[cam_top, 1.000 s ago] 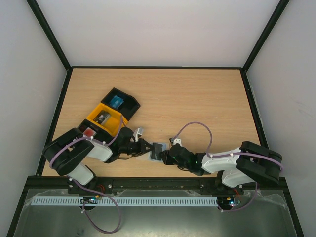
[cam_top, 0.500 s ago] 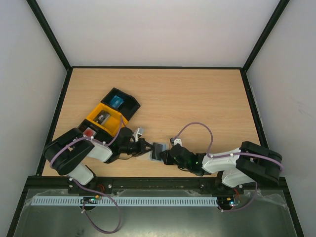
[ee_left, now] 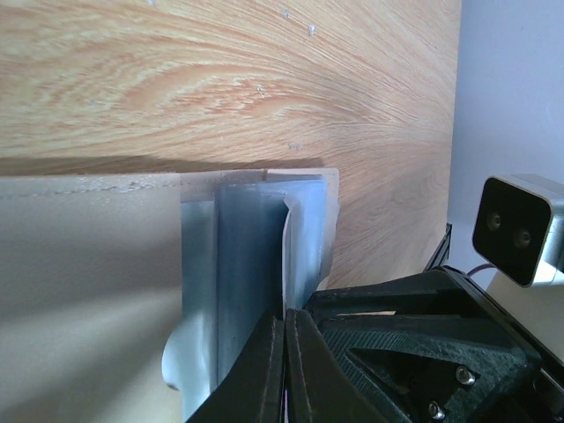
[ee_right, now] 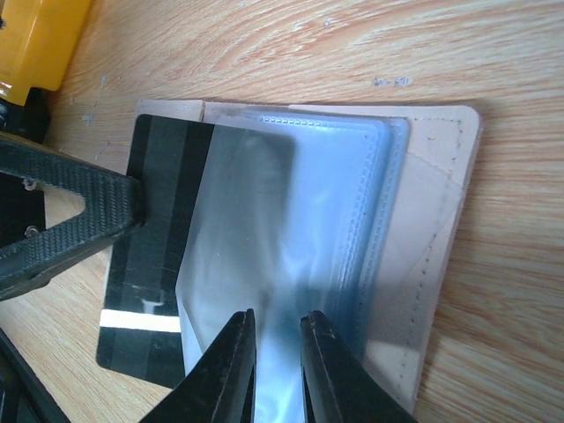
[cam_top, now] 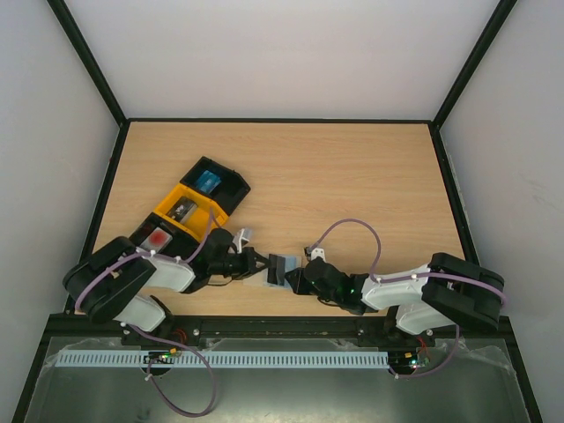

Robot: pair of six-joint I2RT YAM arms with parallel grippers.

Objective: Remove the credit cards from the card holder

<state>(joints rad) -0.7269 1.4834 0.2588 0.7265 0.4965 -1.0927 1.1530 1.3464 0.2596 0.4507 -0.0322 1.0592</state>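
Right wrist view: credit card (ee_right: 154,264) protruding from card holder (ee_right: 423,220), on side facing left claw (ee_left: 284,344), which is clenching card's outer edge; right claw (ee_right: 278,352) part open on holder's clear sleeve (ee_right: 291,203), anchoring against bench (ee_right: 493,53).

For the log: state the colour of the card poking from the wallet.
Black card with a white strip; right wrist view.

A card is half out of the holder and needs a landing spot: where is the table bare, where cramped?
Bare: the far half of the table, from the trays to the back edge, and the wood right of the trays. Crowded: the near edge, where left gripper, credit card, card holder and right gripper meet.
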